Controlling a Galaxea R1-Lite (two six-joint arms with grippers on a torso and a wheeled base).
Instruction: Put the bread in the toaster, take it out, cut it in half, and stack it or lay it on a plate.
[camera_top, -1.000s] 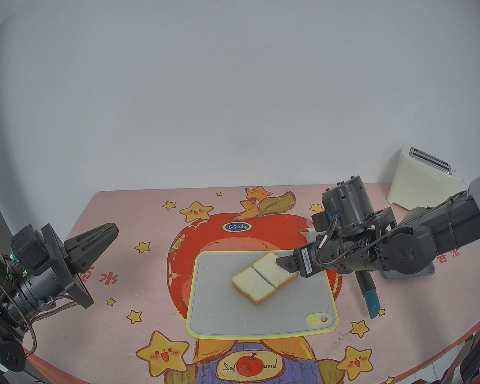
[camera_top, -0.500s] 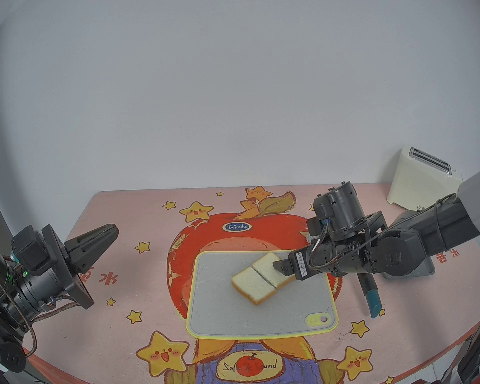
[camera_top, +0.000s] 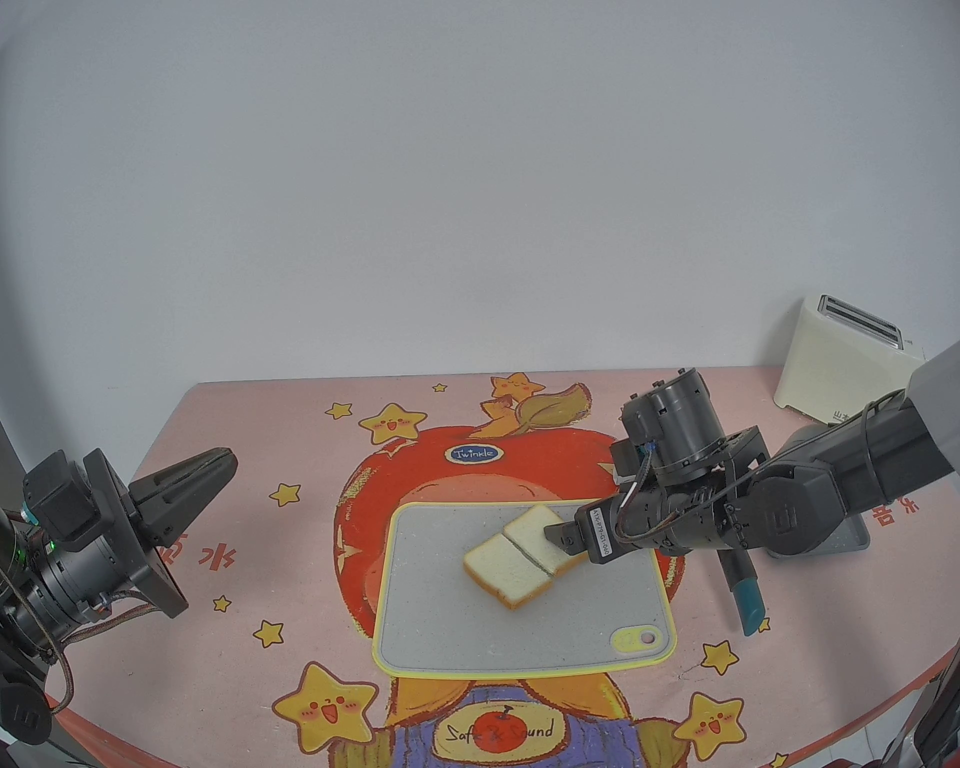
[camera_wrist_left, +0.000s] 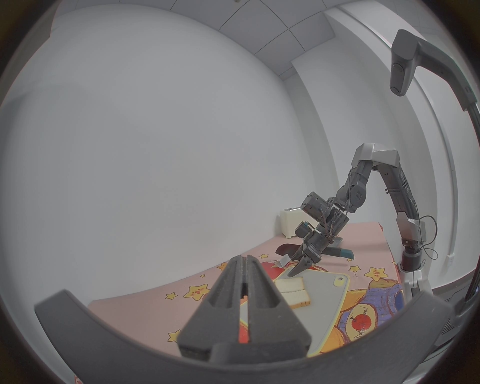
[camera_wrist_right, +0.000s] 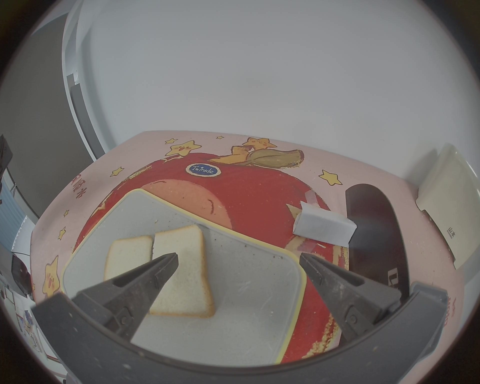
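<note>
Two bread halves lie side by side on the grey cutting board (camera_top: 450, 620): the left half (camera_top: 505, 570) and the right half (camera_top: 540, 532). My right gripper (camera_top: 572, 532) hovers low at the right half's right edge. Its fingers are open, with nothing between them. In the right wrist view the right gripper (camera_wrist_right: 237, 260) frames the board, and one fingertip (camera_wrist_right: 162, 265) overlaps the nearer half (camera_wrist_right: 182, 270); the other half (camera_wrist_right: 127, 255) lies beyond. My left gripper (camera_top: 215, 465) stays shut and off the table's left side, also seen as the left gripper (camera_wrist_left: 245, 267).
A cream toaster (camera_top: 845, 365) stands at the back right corner. A teal-handled knife (camera_top: 743, 592) lies right of the board, partly under my right arm. The knife's dark blade and a small white block (camera_wrist_right: 324, 227) sit behind the board's right side.
My right gripper has slid left, closing in on the right bread half. The left arm and both bread halves have stayed put.
</note>
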